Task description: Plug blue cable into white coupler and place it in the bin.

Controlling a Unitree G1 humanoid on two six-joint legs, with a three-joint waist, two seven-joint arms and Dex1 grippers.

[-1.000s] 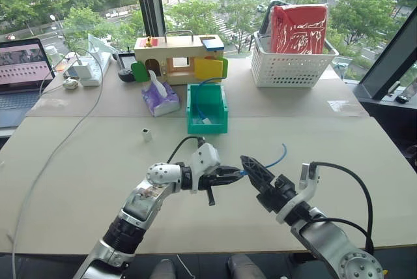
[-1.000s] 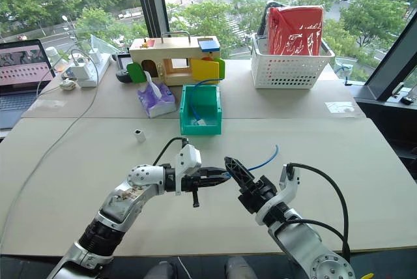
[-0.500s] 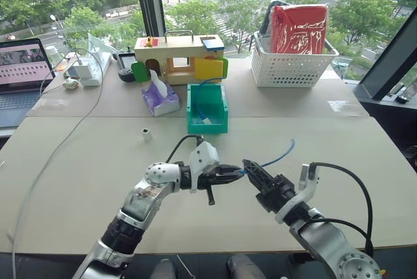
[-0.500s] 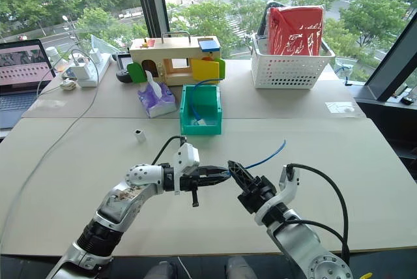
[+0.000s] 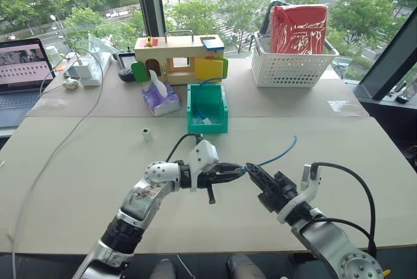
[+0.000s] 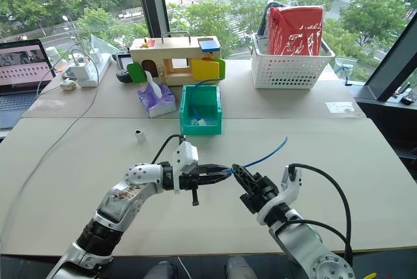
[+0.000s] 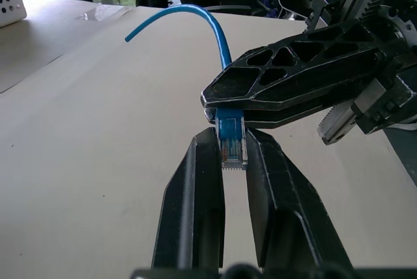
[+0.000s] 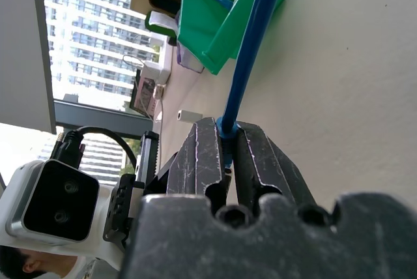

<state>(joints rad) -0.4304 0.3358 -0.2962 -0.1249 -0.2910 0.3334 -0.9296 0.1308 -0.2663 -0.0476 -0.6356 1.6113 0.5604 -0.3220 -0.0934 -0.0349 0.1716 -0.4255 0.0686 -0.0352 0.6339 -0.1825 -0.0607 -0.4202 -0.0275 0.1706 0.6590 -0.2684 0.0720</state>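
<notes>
Blue cable (image 5: 277, 155): held above the bench (image 5: 78, 181) between both claws, its free length arching up and away toward the robot's right.

Left eye view. Left claw (image 5: 236, 170) points toward the right claw (image 5: 251, 170); their tips meet at the cable's plug end. White coupler (image 5: 146, 135) stands alone on the bench, well apart from both claws, on the robot's left. Bin (image 5: 207, 111), green, sits farther back near the bench's middle, with blue cabling inside it. Behind it: a purple tissue pack (image 5: 160, 99), a wooden toy house (image 5: 177, 57), a white lattice basket (image 5: 293, 64) holding a red bag.

Left wrist view. Left claw's fingers (image 7: 195, 201) sit on either side of the clear plug (image 7: 232, 145), close against it. The right claw's fingers are closed on the blue boot just behind the plug.

Right wrist view. Right claw's fingers (image 8: 199, 158) are clamped on the cable, which runs out toward the bin.
</notes>
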